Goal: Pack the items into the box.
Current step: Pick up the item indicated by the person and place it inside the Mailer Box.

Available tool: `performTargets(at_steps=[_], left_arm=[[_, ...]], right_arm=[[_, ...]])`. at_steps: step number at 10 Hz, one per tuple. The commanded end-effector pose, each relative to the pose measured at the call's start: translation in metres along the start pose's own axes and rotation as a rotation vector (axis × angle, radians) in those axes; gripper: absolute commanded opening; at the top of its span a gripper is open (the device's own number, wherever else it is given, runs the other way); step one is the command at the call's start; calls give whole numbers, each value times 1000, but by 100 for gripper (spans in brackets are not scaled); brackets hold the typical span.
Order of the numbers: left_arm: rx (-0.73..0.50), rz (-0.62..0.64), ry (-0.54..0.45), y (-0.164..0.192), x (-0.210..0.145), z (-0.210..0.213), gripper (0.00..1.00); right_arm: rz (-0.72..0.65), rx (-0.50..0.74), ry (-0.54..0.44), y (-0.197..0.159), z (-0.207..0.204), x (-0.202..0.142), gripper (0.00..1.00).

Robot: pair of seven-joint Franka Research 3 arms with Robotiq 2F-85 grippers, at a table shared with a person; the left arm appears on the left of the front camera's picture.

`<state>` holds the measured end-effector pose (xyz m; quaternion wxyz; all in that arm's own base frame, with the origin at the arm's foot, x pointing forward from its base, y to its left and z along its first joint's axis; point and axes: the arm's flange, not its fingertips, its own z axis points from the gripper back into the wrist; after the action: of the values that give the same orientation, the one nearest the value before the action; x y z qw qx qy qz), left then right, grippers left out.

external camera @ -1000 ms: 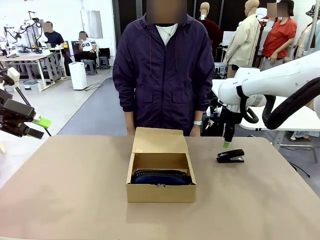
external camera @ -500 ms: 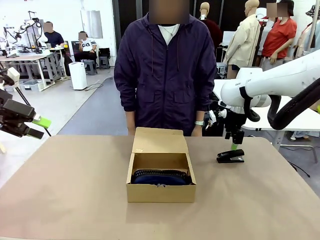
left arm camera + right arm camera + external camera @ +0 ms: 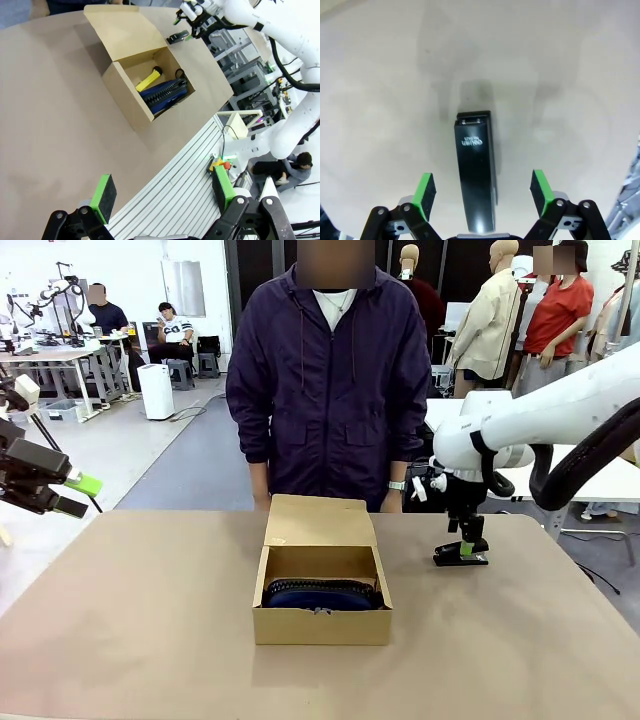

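Stapler (image 3: 475, 165): black, white-printed top; laid flat.
Right gripper (image 3: 483, 189): spread apart, stapler flanked.
Left gripper (image 3: 164, 190): spread apart, empty.
Box (image 3: 320, 625): brown, opened; pouch (image 3: 322, 595), knife (image 3: 149, 80) contained.

The front wall of the box (image 3: 320, 626) hides most of the navy pouch (image 3: 322, 594)

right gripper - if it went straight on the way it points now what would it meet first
The black stapler, lying lengthwise midway between the right gripper's open fingers; they would probably pass either side of it and reach the table, though depth is unclear.
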<state>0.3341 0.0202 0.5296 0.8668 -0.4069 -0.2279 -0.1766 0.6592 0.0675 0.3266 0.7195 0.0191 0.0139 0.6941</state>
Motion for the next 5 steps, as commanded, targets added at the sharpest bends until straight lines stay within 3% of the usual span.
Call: performTargets(at_steps=[1, 4, 5], left_arm=[[-2, -4, 8, 0, -1, 2, 100], [-2, -4, 8, 0, -1, 2, 100], [-2, -4, 8, 0, -1, 2, 100]], right_arm=[[-46, 8, 82, 1, -18, 0, 100], [-53, 39, 53, 4, -24, -6, 100], [-60, 53, 55, 4, -24, -7, 40]])
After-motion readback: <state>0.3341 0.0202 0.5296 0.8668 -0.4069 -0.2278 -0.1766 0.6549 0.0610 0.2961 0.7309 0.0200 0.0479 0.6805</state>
